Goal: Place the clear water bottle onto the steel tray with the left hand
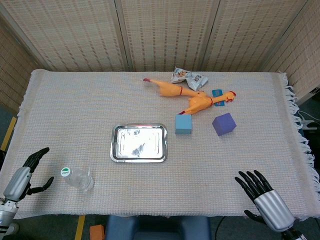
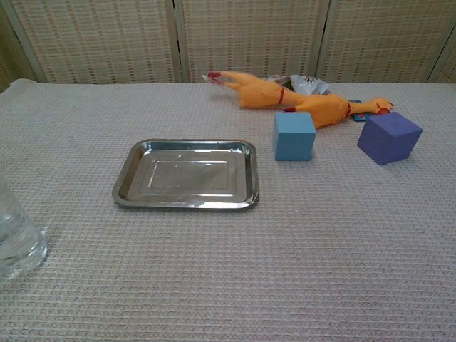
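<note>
Nothing is done yet: the clear water bottle (image 1: 78,178) stands on the table (image 1: 60,110), well short of the empty steel tray (image 1: 139,143). My left robot hand (image 1: 27,172) waits beside it, fingers spread, holding nothing; grasp, lift and placement remain.

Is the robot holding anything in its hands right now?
No. The left hand is open beside the clear water bottle, not touching it; the right hand is open too.
</note>
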`<state>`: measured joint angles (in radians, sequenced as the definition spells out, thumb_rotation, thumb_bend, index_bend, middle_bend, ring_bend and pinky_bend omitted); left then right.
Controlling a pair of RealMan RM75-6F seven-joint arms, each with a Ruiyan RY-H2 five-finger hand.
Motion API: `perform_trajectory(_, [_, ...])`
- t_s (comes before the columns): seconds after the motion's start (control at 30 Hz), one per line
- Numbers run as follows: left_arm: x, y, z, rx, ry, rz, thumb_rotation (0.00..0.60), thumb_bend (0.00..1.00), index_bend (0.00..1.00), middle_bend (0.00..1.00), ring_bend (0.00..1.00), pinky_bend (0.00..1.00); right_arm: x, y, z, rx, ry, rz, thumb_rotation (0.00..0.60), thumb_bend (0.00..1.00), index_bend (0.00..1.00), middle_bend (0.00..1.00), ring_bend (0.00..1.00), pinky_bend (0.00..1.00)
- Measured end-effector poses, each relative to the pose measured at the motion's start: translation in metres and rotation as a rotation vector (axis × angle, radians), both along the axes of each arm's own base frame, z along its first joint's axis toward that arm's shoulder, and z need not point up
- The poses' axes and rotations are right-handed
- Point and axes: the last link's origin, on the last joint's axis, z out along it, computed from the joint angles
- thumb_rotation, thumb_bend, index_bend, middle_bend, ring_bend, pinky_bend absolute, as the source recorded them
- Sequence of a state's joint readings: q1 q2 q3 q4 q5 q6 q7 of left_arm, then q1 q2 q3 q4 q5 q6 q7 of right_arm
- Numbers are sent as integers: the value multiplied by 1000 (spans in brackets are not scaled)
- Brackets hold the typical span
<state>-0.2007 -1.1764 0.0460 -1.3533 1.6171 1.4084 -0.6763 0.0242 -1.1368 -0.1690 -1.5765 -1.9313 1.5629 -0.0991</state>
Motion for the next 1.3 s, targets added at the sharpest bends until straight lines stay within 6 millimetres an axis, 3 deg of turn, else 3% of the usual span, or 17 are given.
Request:
perform_trajectory(0.3, [-4, -6, 1, -65, -58, -3, 600, 379, 0, 0, 0, 15, 0, -3, -4, 7, 9, -5, 600, 0, 0, 0, 0, 0])
perform_trajectory(0.6, [-19, -21, -6, -245, -388, 44, 600, 376, 0, 0, 0, 17, 3, -2, -6, 14, 8, 2, 600, 0, 0, 0, 0, 0])
perform_trajectory(0.87, [-17, -25, -35, -307, -367, 14, 600, 375, 0, 0, 0, 15, 2, -2, -4, 19, 4, 4, 600, 0, 0, 0, 0, 0])
perform_trajectory(1.3, [-3, -12, -82, -286, -287, -4, 600, 373, 0, 0, 0, 15, 2, -3, -6, 33, 5, 2, 600, 0, 0, 0, 0, 0])
